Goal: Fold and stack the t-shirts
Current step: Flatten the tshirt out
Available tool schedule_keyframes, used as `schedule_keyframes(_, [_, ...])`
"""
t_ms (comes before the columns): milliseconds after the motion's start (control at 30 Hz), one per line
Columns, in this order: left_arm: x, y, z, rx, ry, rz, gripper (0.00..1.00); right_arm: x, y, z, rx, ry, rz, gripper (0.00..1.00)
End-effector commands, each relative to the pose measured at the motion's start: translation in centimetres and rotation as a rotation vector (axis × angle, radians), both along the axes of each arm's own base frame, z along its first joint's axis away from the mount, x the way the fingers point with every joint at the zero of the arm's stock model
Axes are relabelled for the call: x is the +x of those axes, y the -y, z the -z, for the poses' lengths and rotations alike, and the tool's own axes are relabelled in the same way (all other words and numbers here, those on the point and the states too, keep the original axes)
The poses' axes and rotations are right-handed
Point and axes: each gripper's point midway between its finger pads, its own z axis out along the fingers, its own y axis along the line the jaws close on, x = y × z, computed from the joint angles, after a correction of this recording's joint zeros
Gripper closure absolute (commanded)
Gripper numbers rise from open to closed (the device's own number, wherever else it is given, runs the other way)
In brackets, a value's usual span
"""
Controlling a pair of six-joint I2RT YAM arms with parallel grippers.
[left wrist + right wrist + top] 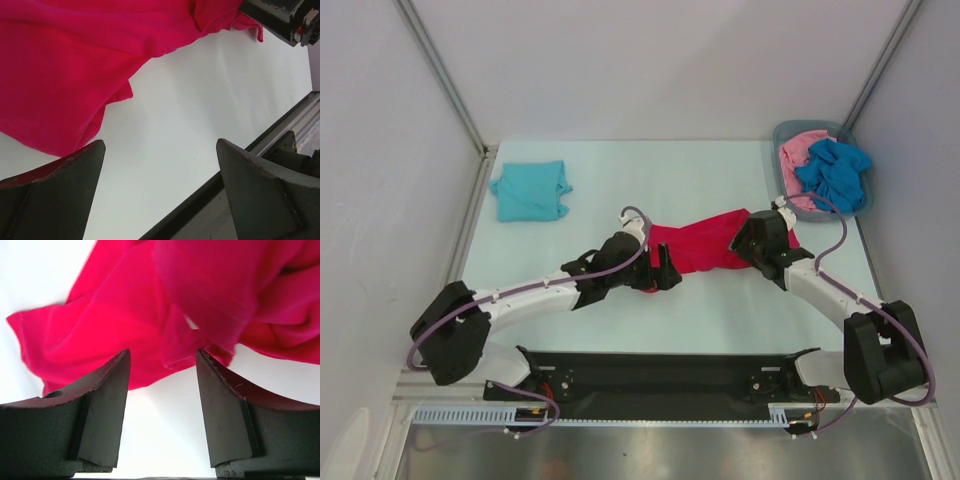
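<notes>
Two spread pincers (160, 145) (163, 355) beside red t-shirt (705, 245)

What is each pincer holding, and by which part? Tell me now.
Nothing is held. The left pincer stands wide open, just short of the red shirt. The right pincer is open too, with the shirt's folds ahead of its fingertips.
</notes>
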Motion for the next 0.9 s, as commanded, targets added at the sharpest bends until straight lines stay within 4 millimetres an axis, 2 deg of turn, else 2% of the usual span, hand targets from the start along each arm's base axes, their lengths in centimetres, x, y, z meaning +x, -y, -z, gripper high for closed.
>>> schedule_keyframes(0, [1.2,-0.3,0.8,0.000,0.014,-0.033,0.00,0.3,0.7,-0.4,0.006,0.036,0.013,0.41])
schedule_keyframes(167, [1.6,-0.8,1.8,0.016,-0.001,-0.044,0.00,0.4,1.2,-0.1,0.017,0.035,0.021,0.41])
schedule_keyframes(400, [1.7,-0.7,1.2,0.005,0.007,-0.043,0.00,0.6,1.1,0.6,0.026,0.029,0.021,0.44])
schedule_keyframes(500, [1.7,-0.6,0.9,-0.001,0.010,-0.038,0.00,0.7,1.0,0.9,0.025,0.027,0.021,0.56])
schedule_keyframes(533, [1.7,-0.6,0.6,-0.006,0.013,-0.037,0.00,0.6,1.1,1.0,0.026,0.023,0.023,0.70])
schedule_keyframes(600, [1.6,-0.6,0.4,-0.013,0.014,-0.034,0.00,0.8,1.1,1.2,0.023,0.024,0.028,0.82])
schedule_keyframes(633, [1.5,-0.6,0.3,-0.013,0.013,-0.033,0.00,0.9,1.2,1.5,0.020,0.020,0.028,0.95])
schedule_keyframes(667, [1.5,-0.7,-0.1,-0.022,0.021,-0.033,0.00,1.0,1.1,1.5,0.021,0.020,0.029,1.00])
schedule_keyframes(800, [1.3,-0.9,-0.6,-0.026,0.029,-0.036,0.00,1.7,1.4,2.1,0.003,0.009,0.039,1.00])
schedule_keyframes(867, [1.3,-1.1,-0.8,-0.026,0.034,-0.041,0.00,2.7,1.7,1.1,0.016,0.031,0.052,1.00])
